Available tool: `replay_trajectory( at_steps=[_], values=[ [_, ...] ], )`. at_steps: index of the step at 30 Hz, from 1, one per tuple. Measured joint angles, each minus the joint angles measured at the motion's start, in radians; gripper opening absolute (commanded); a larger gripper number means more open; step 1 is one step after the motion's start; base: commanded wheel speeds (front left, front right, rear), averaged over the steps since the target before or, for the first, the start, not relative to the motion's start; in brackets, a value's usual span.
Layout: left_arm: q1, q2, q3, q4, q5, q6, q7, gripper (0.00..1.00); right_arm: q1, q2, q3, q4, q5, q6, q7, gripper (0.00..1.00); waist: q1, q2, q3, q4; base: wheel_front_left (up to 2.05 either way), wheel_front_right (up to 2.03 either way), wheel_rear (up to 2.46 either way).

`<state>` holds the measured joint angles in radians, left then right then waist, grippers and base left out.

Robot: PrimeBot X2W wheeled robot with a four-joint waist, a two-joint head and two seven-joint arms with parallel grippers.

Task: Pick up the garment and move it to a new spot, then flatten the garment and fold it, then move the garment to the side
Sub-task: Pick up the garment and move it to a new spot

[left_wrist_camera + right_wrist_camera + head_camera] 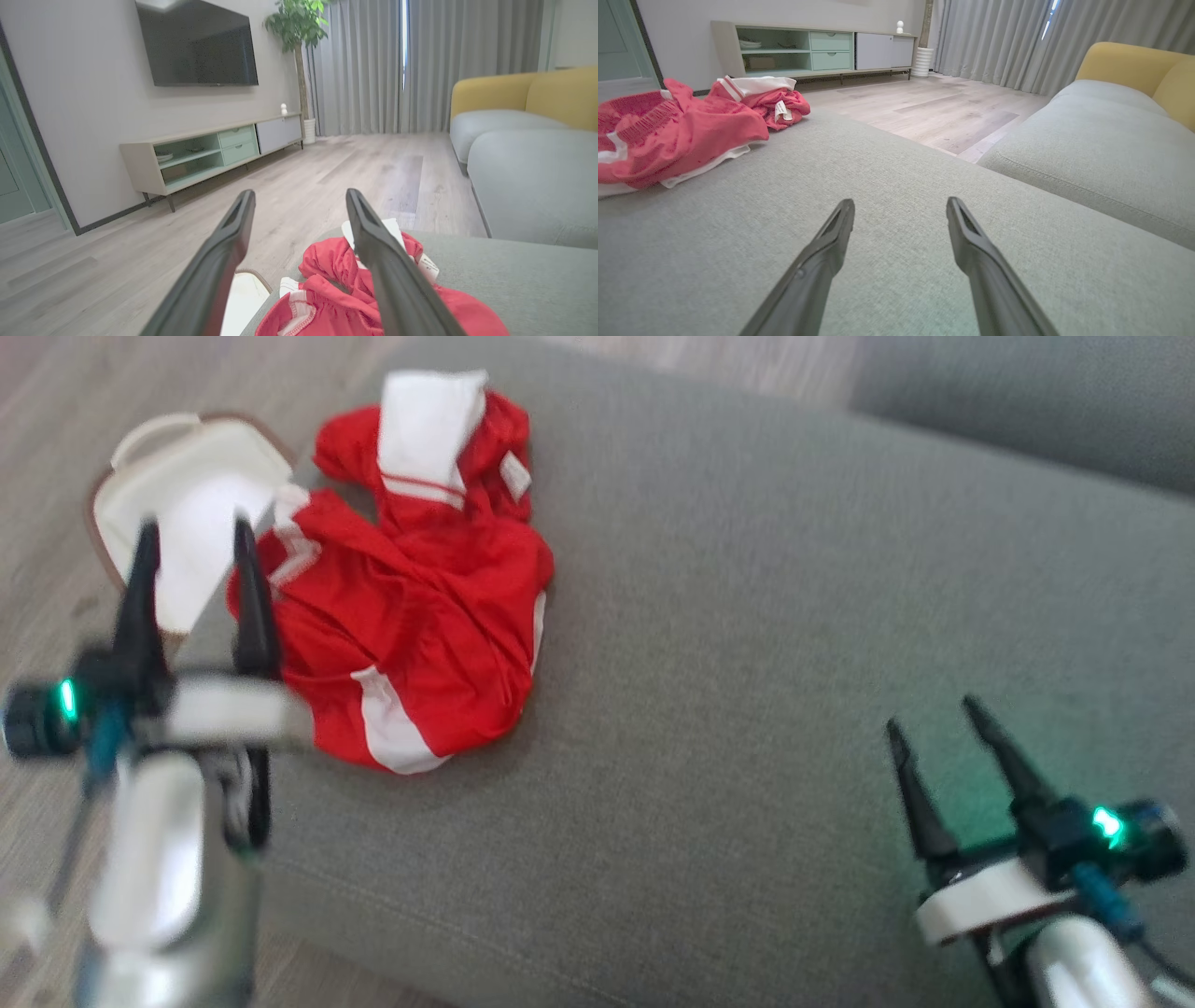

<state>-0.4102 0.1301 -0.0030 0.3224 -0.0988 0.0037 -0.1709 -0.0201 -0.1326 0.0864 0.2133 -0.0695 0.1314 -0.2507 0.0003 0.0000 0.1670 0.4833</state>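
Observation:
A crumpled red garment (pixel 420 616) with white panels and trim lies on the grey cushion (pixel 747 616), near its left edge. My left gripper (pixel 194 537) hovers open just left of the garment, its right finger over the cloth's edge, nothing between the fingers. In the left wrist view the garment (pixel 327 289) bunches below the left gripper (pixel 299 198). My right gripper (pixel 934 714) stands open over bare cushion at the lower right, far from the cloth. From the right wrist the garment (pixel 682 126) lies at the far left, well beyond the right gripper (pixel 901 205).
A white open-lidded container (pixel 182 499) sits on the wood floor (pixel 47 476) beside the cushion's left edge. A second grey cushion (pixel 1101 149) with a yellow back lies to the right. A TV cabinet (pixel 210 151) stands against the far wall.

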Motion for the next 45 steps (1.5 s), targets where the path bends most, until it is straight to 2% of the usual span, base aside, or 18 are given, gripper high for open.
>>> replay_trajectory(
  at_steps=[6,12,17,23,24,25,26,35,40,45],
  values=[
    [-0.251,0.030,0.009,0.255,-0.043,-0.025,0.213,1.00,-0.059,-0.089,0.011,-0.036,-0.002,0.000,0.000,1.00,0.0001,0.0000,0.123,-0.015,0.00,0.00,0.00],
    [-0.410,0.032,0.053,0.533,-0.106,-0.030,0.335,1.00,-0.088,-0.145,0.023,-0.055,-0.002,0.000,0.000,1.00,0.0001,0.0000,0.222,-0.036,0.00,0.00,0.00],
    [-0.463,0.030,0.063,0.695,-0.122,-0.020,0.381,1.00,-0.111,-0.166,0.030,-0.092,-0.002,0.000,-0.006,1.00,-0.0002,0.0000,0.280,-0.065,0.00,0.00,0.00],
    [-0.507,0.024,0.067,0.796,-0.141,-0.029,0.385,1.00,-0.135,-0.174,0.028,-0.126,-0.002,0.000,-0.011,1.00,-0.0003,0.0000,0.329,-0.090,0.00,0.00,0.00],
    [-0.516,0.025,0.067,0.810,-0.145,-0.037,0.386,0.65,-0.139,-0.175,0.026,-0.132,-0.002,0.000,-0.013,1.00,-0.0004,0.0000,0.337,-0.094,0.00,0.00,0.00],
    [-0.525,0.026,0.068,0.820,-0.149,-0.039,0.385,0.05,-0.142,-0.175,0.024,-0.139,-0.002,0.000,-0.014,1.00,-0.0004,0.0000,0.345,-0.097,0.00,0.00,0.00],
    [-0.535,0.027,0.067,0.830,-0.149,-0.039,0.380,0.00,-0.146,-0.175,0.022,-0.144,-0.002,0.000,-0.014,1.00,-0.0005,0.0000,0.353,-0.100,0.00,0.00,0.00],
    [-0.553,0.037,0.036,0.867,-0.119,-0.008,0.196,0.00,-0.157,-0.169,0.004,-0.140,-0.002,0.000,-0.021,1.00,-0.0003,0.0000,0.355,-0.100,0.00,0.00,0.00],
    [-0.574,0.090,0.013,0.857,-0.091,-0.003,0.094,0.00,-0.172,-0.147,0.003,-0.086,-0.002,0.000,-0.017,1.00,-0.0001,0.0000,0.305,-0.099,0.00,0.00,0.00],
    [-0.620,0.146,-0.025,0.821,-0.051,-0.002,0.015,0.00,-0.170,-0.090,0.018,-0.039,0.000,0.000,-0.012,1.00,-0.0002,0.0000,0.232,-0.107,0.00,0.00,0.00]
  ],
)
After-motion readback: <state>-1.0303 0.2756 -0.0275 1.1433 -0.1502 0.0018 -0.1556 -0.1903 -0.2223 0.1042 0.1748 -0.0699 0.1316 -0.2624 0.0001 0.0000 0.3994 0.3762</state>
